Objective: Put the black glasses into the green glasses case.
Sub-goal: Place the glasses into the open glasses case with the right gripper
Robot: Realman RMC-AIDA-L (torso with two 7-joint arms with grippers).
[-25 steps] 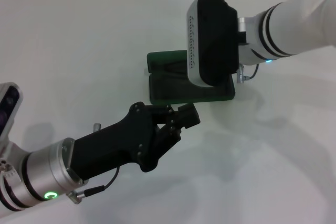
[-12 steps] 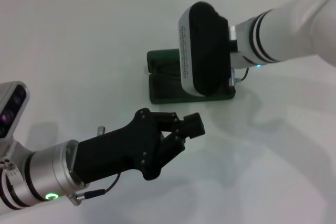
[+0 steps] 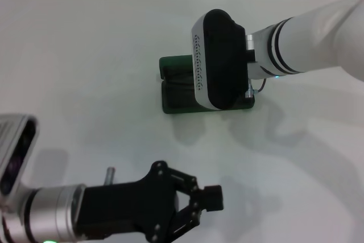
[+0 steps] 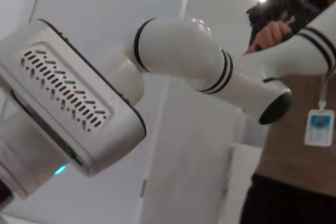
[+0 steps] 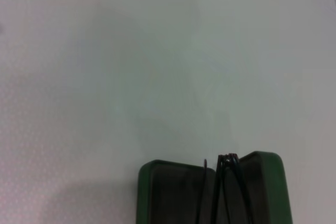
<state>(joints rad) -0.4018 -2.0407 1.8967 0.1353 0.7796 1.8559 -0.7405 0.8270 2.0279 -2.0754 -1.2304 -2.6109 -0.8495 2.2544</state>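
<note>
Our right gripper point(image 3: 219, 92) hangs directly over the open case point(image 3: 176, 92), hiding its middle; we cannot tell if its fingers are apart or together. From the right wrist, the glasses point(image 5: 227, 182) stand across the case, thin temples over the dark lining. Our left gripper point(image 3: 202, 203) is well apart from the case, nearer us, fingers together on nothing.

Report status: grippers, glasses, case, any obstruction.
Left gripper high near the table's front, away from the case. Right arm over open green glasses case. Black glasses at its open cavity. No obstruction seen.
</note>
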